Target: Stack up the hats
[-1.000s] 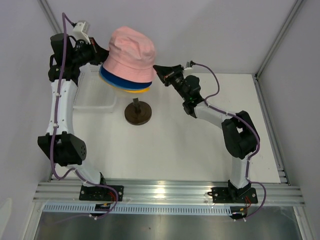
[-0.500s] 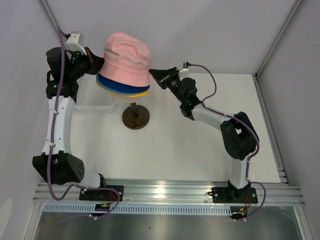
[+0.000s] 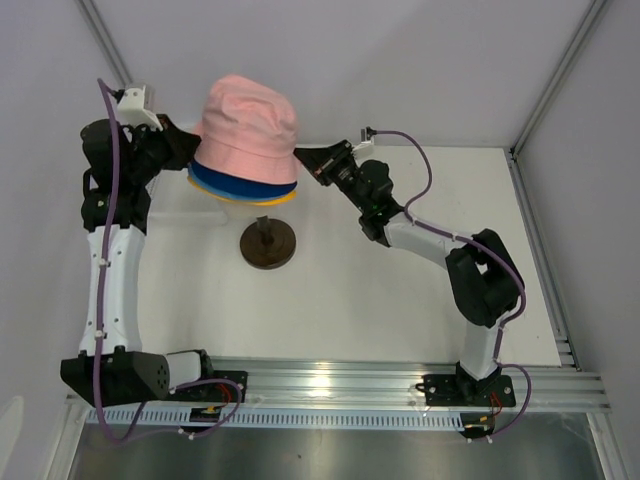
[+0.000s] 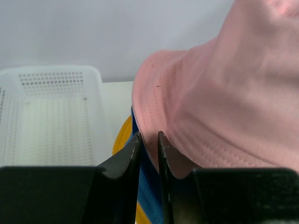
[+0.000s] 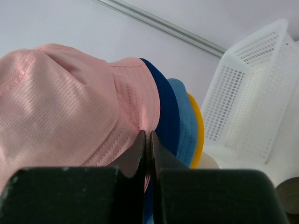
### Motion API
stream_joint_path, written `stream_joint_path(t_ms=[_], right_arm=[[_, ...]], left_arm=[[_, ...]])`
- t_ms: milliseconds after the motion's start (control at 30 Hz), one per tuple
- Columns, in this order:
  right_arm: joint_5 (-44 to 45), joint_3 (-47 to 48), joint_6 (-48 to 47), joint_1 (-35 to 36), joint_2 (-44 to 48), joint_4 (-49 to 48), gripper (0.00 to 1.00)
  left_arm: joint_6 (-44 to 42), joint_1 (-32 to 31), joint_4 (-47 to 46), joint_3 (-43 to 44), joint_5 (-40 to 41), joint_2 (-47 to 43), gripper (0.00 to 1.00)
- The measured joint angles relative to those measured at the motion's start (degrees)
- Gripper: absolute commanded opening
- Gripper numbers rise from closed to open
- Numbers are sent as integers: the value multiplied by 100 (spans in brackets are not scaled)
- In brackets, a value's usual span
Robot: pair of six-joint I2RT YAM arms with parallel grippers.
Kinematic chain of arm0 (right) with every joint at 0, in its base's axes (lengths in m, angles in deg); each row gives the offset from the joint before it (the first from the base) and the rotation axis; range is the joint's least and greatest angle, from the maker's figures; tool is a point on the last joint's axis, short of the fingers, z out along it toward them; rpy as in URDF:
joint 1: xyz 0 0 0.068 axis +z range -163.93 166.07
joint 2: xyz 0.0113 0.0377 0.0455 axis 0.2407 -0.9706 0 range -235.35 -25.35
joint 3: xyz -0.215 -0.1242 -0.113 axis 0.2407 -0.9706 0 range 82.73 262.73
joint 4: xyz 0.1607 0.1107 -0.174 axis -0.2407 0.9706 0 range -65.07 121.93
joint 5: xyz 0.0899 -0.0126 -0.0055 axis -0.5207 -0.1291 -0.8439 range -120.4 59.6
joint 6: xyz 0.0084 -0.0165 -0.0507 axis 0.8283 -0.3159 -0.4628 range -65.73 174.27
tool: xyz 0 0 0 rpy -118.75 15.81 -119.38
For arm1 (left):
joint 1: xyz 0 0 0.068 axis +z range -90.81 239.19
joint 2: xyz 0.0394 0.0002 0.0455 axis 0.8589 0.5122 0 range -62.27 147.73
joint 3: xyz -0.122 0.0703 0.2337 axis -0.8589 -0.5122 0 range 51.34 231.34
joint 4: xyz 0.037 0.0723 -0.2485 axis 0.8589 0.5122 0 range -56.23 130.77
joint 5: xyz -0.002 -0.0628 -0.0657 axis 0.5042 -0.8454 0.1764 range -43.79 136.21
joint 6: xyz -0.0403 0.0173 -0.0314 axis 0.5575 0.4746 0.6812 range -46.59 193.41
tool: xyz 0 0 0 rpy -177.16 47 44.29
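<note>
All 4 hats sit in 1 stack, up above the dark brown round base (image 3: 267, 243) on the white table (image 3: 400, 290), toward 11 o'clock from that base in the overhead view. The pink hat (image 3: 247, 125) is on top, crown up. Under it, from the right wrist view, the brims fan out in order: the navy hat (image 5: 166, 121), then the light blue hat (image 5: 184, 121), then the yellow hat (image 5: 198, 126) at the bottom.

The left gripper (image 4: 148, 135) is in at 9 o'clock on the stack, right at the pink brim. Its jaws stand a thin slit apart, with blue cloth showing through the gap, and I cannot tell whether any fabric lies between them.

The right gripper (image 5: 147, 133) comes in at 3 o'clock, jaws pressed together with no gap, tips up against the stitched edge of the pink brim. Whether cloth is caught there I cannot tell.

The white perforated basket (image 4: 51, 116) sits on the table at 9 o'clock of the stack, beyond the left gripper
</note>
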Motion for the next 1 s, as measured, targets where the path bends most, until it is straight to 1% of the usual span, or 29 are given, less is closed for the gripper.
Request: stream_joint_path(t_ms=[33,67,133,167,200,233,300,333,367,500,600,667,733,867,933,1000], right_arm=[[0,-33,-96,4,74,96,15],[-7,-57,-210,4,151,219,34],[-57,-111,-520,-15,286,741,55],[-96,-142,-662,-31,304,966,61],[-146,-179,-789,-59,308,1266,70],[-203,-223,-907,-90,308,1554,74],[-317,-273,-1132,-205,310,2109,81],[-365,-271,-1255,-289,321,2369,83],[-387,-271,-1351,-367,348,2566,84],[-426,-269,-1858,-846,848,3563,84],[-424,-271,-2138,-1163,1451,3941,87],[-431,-271,-2345,-1283,1928,4046,88],[-527,-271,-2610,-1292,2354,4033,88],[-988,-271,-3285,-1185,2892,3908,86],[-1150,-271,-3926,-1019,3040,3847,86],[-1060,-271,-4721,-627,3152,3893,86]], left_arm=[[11,17,105,-15,63,-74,30],[22,37,212,-37,118,-146,34],[103,79,385,-76,236,-286,46],[149,96,470,-81,264,-361,47],[243,116,533,-81,275,-446,49],[313,120,577,-81,278,-520,56],[479,118,656,-81,304,-743,64],[577,118,702,-81,361,-868,68],[660,118,754,-79,426,-1014,70],[946,118,944,-70,745,-1631,76],[984,101,1019,-103,675,-2153,80],[872,17,1095,-138,529,-2433,82],[682,-223,1226,-131,413,-2715,82],[584,-855,1585,15,649,-2846,81],[966,-968,1593,-118,717,-2841,80],[1703,-999,1169,-675,658,-2986,77]])
